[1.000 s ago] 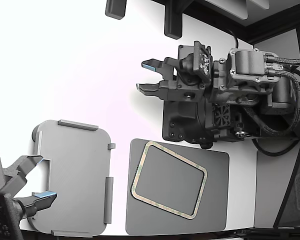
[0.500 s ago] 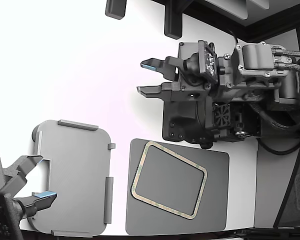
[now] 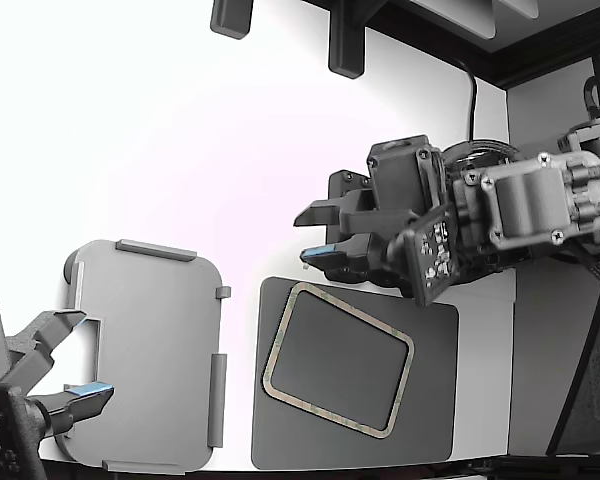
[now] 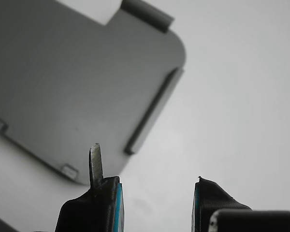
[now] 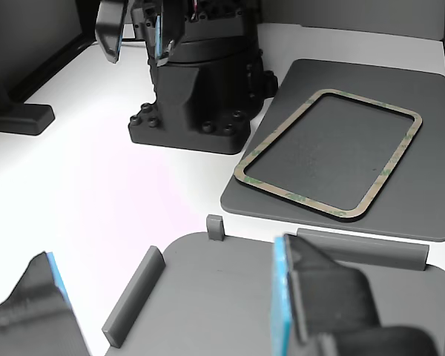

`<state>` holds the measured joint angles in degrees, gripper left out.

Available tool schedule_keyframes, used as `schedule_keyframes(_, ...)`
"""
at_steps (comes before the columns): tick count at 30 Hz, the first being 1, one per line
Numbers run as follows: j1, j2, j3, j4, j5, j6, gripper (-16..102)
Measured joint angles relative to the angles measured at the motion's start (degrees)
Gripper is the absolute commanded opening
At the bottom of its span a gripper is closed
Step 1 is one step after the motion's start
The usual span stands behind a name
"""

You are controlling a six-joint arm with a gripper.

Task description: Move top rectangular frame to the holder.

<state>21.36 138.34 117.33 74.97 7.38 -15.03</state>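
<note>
The top rectangular frame (image 3: pixel 352 313), a thin rim of mottled tan-green, lies flat and askew on a dark grey mat (image 3: pixel 430 400); it also shows in the other view (image 5: pixel 278 135). The holder (image 3: pixel 145 350), a light grey tray with raised rails, lies at the exterior view's left, and shows in the wrist view (image 4: pixel 63 82) and the other view (image 5: pixel 230 297). My gripper (image 3: pixel 316 236) is open and empty, above the mat's far edge near the frame's corner, pointing towards the holder. Its blue-padded fingers frame the wrist view (image 4: pixel 154 203).
A second arm's open gripper (image 3: pixel 75 355) sits over the holder's edge at the exterior view's lower left. A black arm base (image 5: pixel 200 104) stands behind the mat. Black posts (image 3: pixel 345 45) stand at the table's far edge.
My arm has swung and turned; the gripper has dropped from beside the black base towards the mat and the frame's near corner. It has stayed open. Frame, holder and second arm have not moved.
</note>
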Motion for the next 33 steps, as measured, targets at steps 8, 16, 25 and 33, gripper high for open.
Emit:
schedule_keyframes(8, 15.29, -18.02, -16.35, 10.9, 4.31, -1.93, 100)
schedule_keyframes(16, 26.63, -29.18, -19.69, 12.92, 3.25, -2.46, 100)
schedule_keyframes(25, 29.36, -33.75, -16.17, 11.43, -2.81, -6.42, 100)
schedule_keyframes(33, 30.76, -35.95, -13.54, 10.02, -4.13, -10.63, 93)
